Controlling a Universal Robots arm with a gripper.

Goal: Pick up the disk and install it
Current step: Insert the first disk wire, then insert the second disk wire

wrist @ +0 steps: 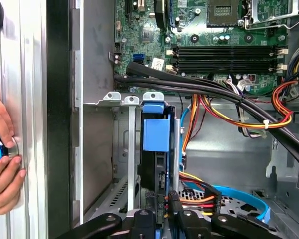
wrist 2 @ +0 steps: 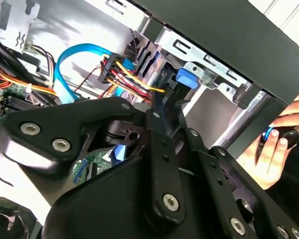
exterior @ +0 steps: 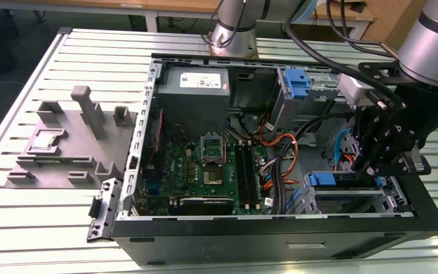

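I hold my gripper (exterior: 375, 149) near the open rim of the computer case (exterior: 280, 231), at the drive cage (wrist: 120, 149) by the case's front corner. The disk (wrist: 156, 149) stands on edge in the cage slot, blue carrier rail (wrist: 156, 130) outward, and my fingers seem closed on its rear end, though I cannot tell for sure. The risks I see: the red and yellow power cables (wrist: 199, 199) and blue data cable (wrist: 239, 196) lie close enough to snag, and a tilted disk could jam against the cage wall. A person's hand (wrist: 2, 164) rests just outside the case.
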